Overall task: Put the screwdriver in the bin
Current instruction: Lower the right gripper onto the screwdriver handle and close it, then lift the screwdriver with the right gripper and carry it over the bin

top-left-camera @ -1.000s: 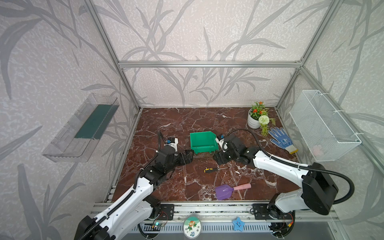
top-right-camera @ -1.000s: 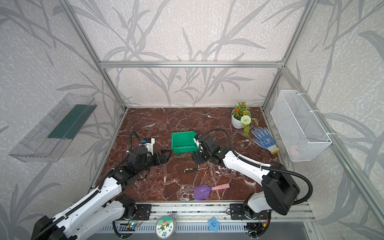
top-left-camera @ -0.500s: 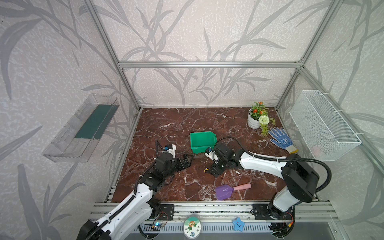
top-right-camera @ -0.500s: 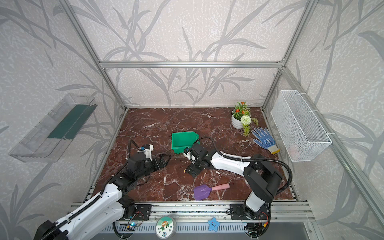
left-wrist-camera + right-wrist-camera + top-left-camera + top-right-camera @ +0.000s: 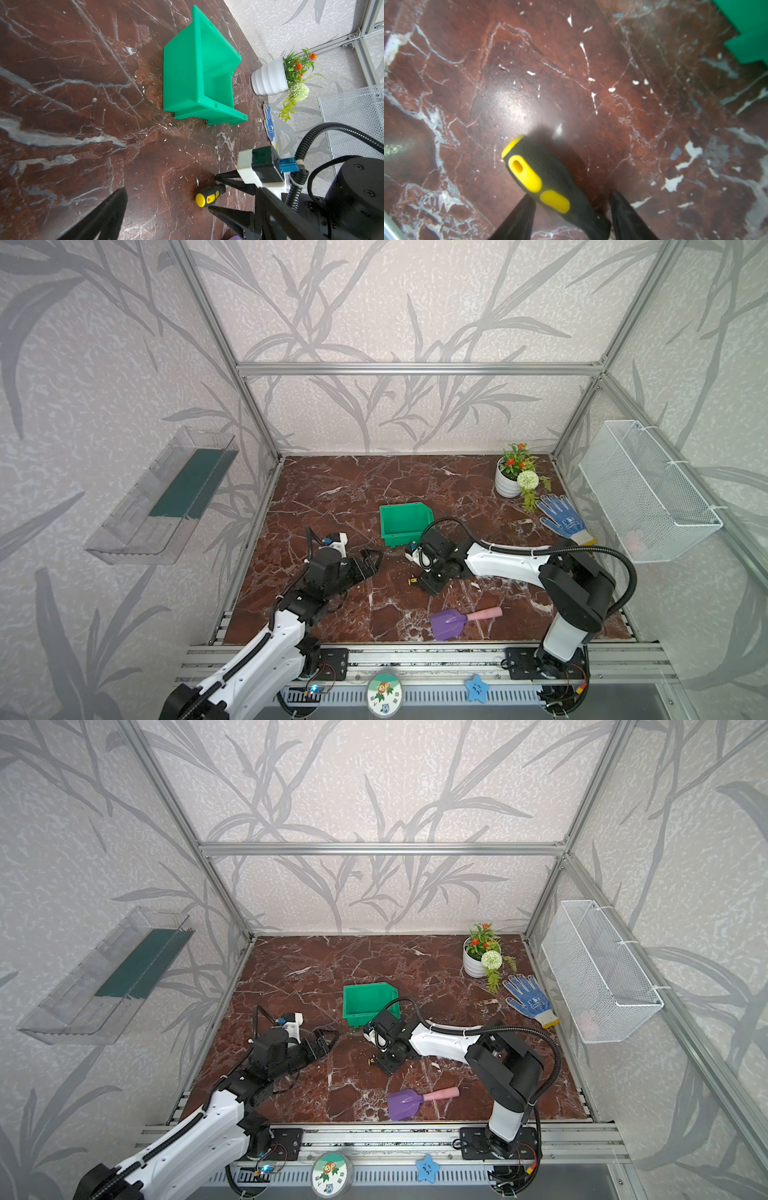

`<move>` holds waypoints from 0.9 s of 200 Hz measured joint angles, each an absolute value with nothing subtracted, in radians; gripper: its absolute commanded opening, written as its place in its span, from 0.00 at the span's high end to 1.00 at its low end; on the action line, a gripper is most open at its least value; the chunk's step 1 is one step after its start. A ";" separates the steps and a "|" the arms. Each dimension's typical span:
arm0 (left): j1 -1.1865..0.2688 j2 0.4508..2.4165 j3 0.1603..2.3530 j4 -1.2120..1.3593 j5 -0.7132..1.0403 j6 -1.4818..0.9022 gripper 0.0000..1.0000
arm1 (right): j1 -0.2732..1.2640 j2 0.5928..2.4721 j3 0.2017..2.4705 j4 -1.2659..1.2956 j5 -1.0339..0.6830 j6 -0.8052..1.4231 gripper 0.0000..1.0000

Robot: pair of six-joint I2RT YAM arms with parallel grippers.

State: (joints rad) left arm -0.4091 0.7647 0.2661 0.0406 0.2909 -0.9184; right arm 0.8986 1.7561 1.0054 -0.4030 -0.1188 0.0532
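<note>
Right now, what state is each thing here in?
bin, upright, empty.
screwdriver, lying on the table, outside the bin.
right gripper, jaws astride the screwdriver's handle; grip unclear.
left gripper, open, empty.
shovel, lying flat, untouched.
glove, flat on the table.
flower pot, upright.

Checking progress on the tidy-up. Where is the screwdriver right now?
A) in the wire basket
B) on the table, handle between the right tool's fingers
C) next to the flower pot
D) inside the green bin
B: the screwdriver lies on the table, outside the bin, its handle between the fingers of the right tool.
</note>
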 measured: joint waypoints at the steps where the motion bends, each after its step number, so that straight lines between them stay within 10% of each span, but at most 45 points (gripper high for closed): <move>1: -0.409 0.765 0.266 0.041 0.291 -0.918 0.01 | 0.899 1.757 1.005 -0.403 -0.117 0.053 0.61; 73: -0.409 0.774 0.273 0.028 0.289 -0.908 0.01 | 0.902 1.766 1.019 -0.421 -0.046 0.057 0.90; 180: -0.424 0.855 0.419 -0.093 0.260 -0.786 0.01 | 0.832 1.518 0.985 -0.468 0.268 0.082 0.91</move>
State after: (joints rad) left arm -0.4240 0.8547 0.4191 -0.0925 0.2600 -0.7864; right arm 0.8322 1.5177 0.9848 -0.4679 0.2680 0.0818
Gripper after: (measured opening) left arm 0.992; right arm 0.186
